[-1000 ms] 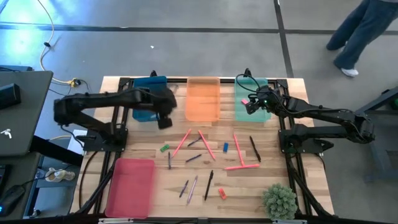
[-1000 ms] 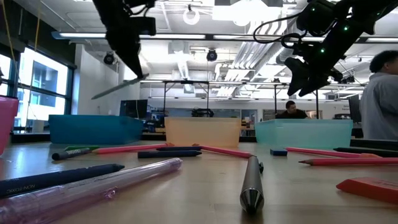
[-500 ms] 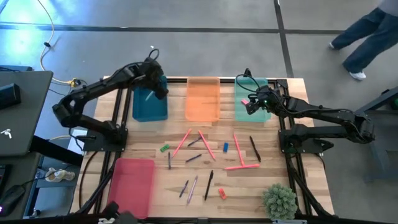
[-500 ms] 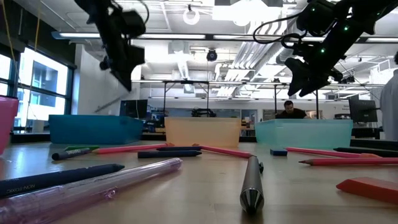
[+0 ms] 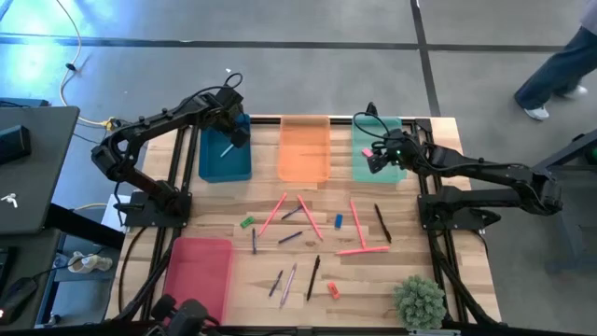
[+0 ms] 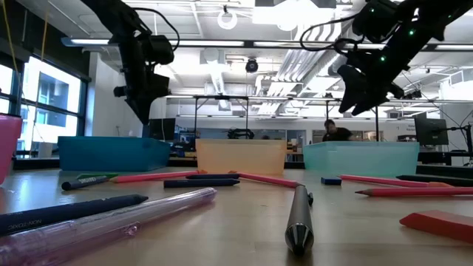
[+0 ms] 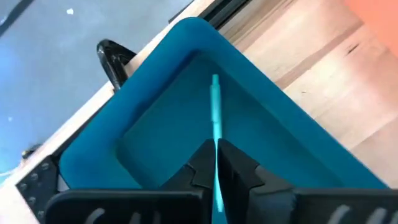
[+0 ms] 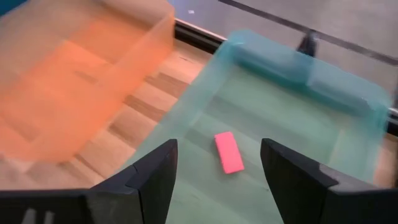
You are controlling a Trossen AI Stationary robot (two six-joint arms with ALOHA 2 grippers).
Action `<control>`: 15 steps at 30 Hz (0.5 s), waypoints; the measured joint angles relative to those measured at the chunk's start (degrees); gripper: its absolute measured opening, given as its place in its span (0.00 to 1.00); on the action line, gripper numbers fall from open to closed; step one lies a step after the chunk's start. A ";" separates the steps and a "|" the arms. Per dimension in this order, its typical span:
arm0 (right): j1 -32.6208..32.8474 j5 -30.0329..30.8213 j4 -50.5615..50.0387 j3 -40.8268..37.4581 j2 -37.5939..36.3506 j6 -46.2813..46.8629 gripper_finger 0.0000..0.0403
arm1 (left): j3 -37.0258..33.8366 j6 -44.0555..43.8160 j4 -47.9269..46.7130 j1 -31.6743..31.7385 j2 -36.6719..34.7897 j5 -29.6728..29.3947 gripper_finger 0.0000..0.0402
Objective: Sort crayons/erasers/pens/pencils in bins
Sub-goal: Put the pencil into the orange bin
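Note:
My left gripper [image 5: 233,131] is over the dark teal-blue bin [image 5: 213,166] at the table's far left. It is shut on a thin pale pen [image 7: 215,106] whose free end points down into the bin. My right gripper [image 5: 378,159] hangs open and empty over the mint-green bin [image 5: 396,170]. A pink eraser [image 8: 229,152] lies flat on that bin's floor, below and between the open fingers. The orange bin [image 5: 304,149] stands between the two. My left gripper pinches the pen's upper part [image 7: 216,163] between its two fingers. The pen runs out forward along the fingers, slanting down from above into the teal bin. It is lifted clear of the table; whether its free end [image 7: 214,79] touches the bin's floor cannot be told.
Several pens, pencils and crayons lie scattered on the table's middle [image 5: 308,219], with a green eraser [image 5: 246,222], a blue eraser [image 5: 339,221] and a red one [image 5: 333,290]. The pink-red bin [image 5: 196,280] stands near left, a small plant [image 5: 419,301] near right. A person walks beyond the far right corner.
My left gripper has carried the pen from beside the teal bin toward the table's far edge and now stands over the bin. The pen has tipped from a flat slant to pointing down into the bin.

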 joint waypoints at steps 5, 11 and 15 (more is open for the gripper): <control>3.71 -2.12 6.45 -0.02 0.02 -0.19 0.55 | 1.16 0.83 -0.68 -0.11 -2.53 0.04 0.09; 10.61 -2.34 15.43 -0.02 0.02 -2.48 0.55 | 2.59 1.60 -0.95 -2.21 -8.13 5.65 0.11; 14.59 -2.31 18.06 -0.02 0.02 -2.29 0.55 | 2.62 0.54 -1.17 -5.52 -12.09 9.70 0.12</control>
